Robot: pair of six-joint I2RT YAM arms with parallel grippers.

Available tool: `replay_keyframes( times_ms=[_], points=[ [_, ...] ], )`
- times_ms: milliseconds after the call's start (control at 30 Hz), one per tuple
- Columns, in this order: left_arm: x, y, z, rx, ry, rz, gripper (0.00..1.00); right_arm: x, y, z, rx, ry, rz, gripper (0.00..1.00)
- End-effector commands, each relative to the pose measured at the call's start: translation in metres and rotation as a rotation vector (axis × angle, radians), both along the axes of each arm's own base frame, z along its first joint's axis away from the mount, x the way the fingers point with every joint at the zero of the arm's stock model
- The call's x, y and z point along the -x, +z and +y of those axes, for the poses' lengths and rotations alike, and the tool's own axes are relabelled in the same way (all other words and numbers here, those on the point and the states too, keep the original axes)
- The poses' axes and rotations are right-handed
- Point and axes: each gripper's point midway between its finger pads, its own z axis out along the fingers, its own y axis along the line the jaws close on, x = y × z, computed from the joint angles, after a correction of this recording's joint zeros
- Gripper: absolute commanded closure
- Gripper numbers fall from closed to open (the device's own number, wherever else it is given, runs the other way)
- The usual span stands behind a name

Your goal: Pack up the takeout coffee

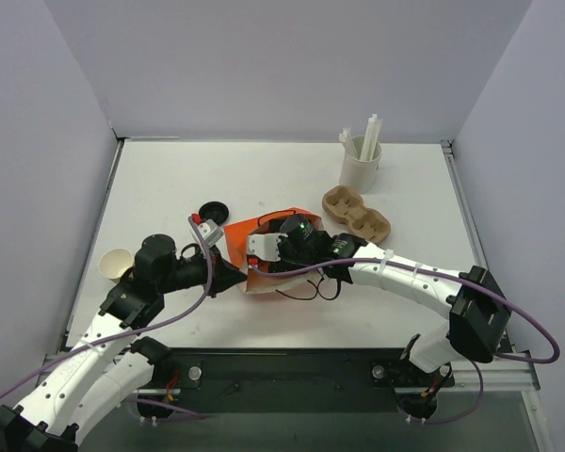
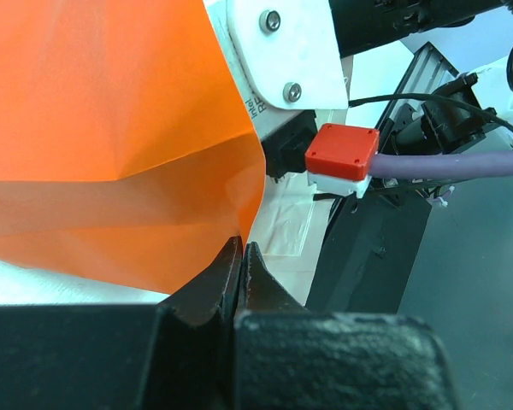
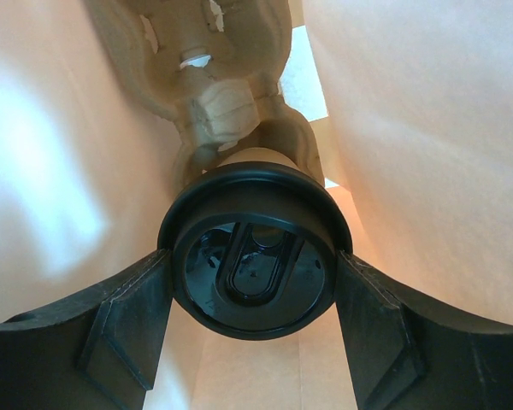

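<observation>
The top view gives the layout. An orange bag (image 1: 254,235) lies near the middle of the white counter (image 1: 169,179), with pale lilac-grey walls on three sides. The left hand (image 1: 234,273) meets the bag at its 7 o'clock edge, and the right hand (image 1: 282,247) reaches into the bag's mouth from 4 o'clock. The takeout coffee cannot be seen from here.

Only the right wrist view shows the takeout coffee (image 3: 256,256). It sits inside the bag between tan paper walls, its round black lid facing the camera. The right hand (image 3: 255,265) pinches it, with a finger (image 3: 128,316) against each side of the lid. A moulded pulp shape (image 3: 214,68) stands beyond the cup at 12 o'clock.

Only the left wrist view shows that the left hand (image 2: 242,252) is pressed together on the thin lower edge of the orange bag (image 2: 111,128). At 1 o'clock, a red block (image 2: 342,154) sits under a white plate (image 2: 282,51). The small print beside the plate is partly hidden.

Around the bag in the top view:
- A loose black lid (image 1: 212,209) lies at 10 o'clock.
- A lidless tan cup (image 1: 116,264) is at 9 o'clock, near the counter's edge.
- A pulp cup carrier (image 1: 356,215) is at 2 o'clock.
- A white cup of white sticks (image 1: 361,162) stands beyond the carrier.
</observation>
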Motion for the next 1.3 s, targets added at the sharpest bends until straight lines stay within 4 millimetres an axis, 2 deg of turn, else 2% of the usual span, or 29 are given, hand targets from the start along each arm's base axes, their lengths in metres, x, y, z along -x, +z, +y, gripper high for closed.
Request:
replay_keyframes(
  times_ms=[0,67,333,500,900,1200,1267],
  points=[
    [0.004,0.004,-0.002,0.009,-0.020,-0.001,1.00,0.000,0.042,0.011,-0.127,-0.008,-0.008,0.64],
    [0.004,0.004,-0.002,0.006,-0.018,-0.003,1.00,0.007,0.050,0.016,-0.162,0.021,0.016,0.64],
    [0.005,0.003,-0.002,0.006,-0.025,-0.006,1.00,0.024,0.049,0.012,-0.152,0.064,0.078,0.65],
    [0.005,0.005,-0.002,0.009,-0.027,-0.006,1.00,0.033,0.047,0.017,-0.152,0.114,0.112,0.64],
    [0.005,0.008,-0.002,0.022,-0.019,0.000,1.00,0.024,0.028,0.034,-0.161,0.138,0.046,0.65],
    [0.003,0.005,-0.002,0.023,-0.005,0.014,1.00,0.020,0.010,0.036,-0.109,0.131,0.000,0.65],
    [0.003,0.005,-0.002,0.023,0.000,0.016,1.00,0.013,0.013,0.041,-0.126,0.116,-0.039,0.65]
  ],
)
